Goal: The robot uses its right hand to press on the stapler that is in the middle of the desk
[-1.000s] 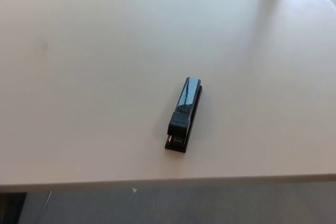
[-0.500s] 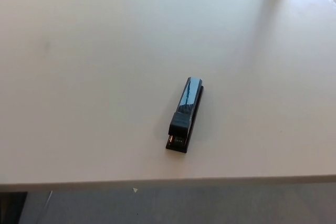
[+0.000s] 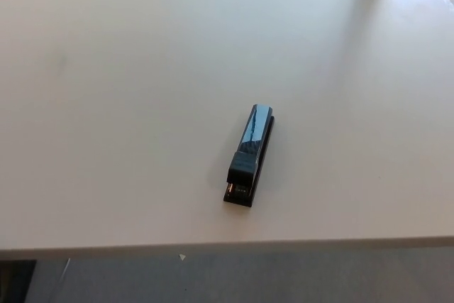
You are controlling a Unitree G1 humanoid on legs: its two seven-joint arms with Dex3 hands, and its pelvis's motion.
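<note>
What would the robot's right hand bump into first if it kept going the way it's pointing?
I can't say: neither robot hand shows in the head view, so there is no pointing direction to follow. Only the black stapler lies on the white desk, with nothing touching it.

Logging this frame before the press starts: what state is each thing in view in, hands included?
stapler: lying flat on the desk, arm down, nothing touching it, long axis running away from the near edge.
desk: pale top, carrying only the stapler.
left hand: not in view.
right hand: not in view.
</note>
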